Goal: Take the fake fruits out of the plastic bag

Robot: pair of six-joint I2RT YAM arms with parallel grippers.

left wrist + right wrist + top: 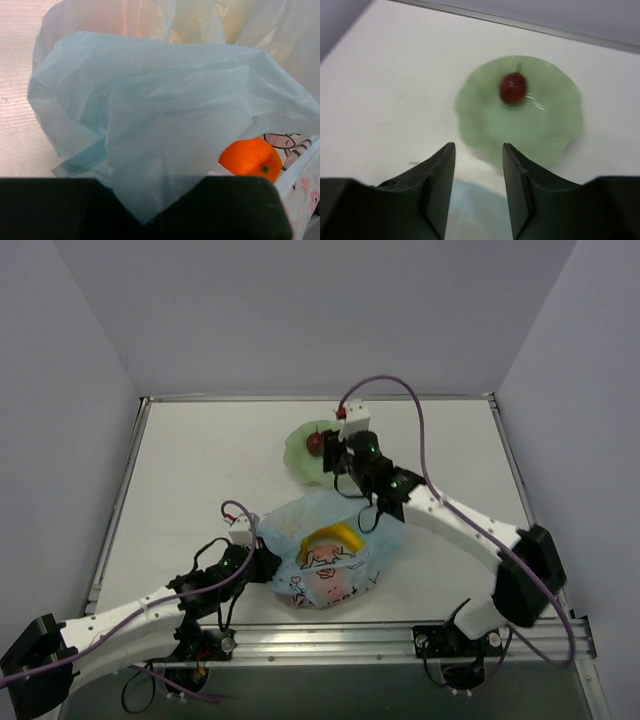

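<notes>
Banana (335,537) and orange (250,159) lie inside the plastic bag (340,580); a dark red fruit (314,442) sits in the green bowl (298,455) at 12 o'clock. Left gripper (262,562) clenches the bag's 9 o'clock edge: hold the mouth taut. Right gripper (477,150), jaws released, empty: descend on the banana.

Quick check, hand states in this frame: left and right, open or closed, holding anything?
Left hand: closed, pinching a fold of the plastic bag.
Right hand: open, holding nothing, near the green bowl.
</notes>
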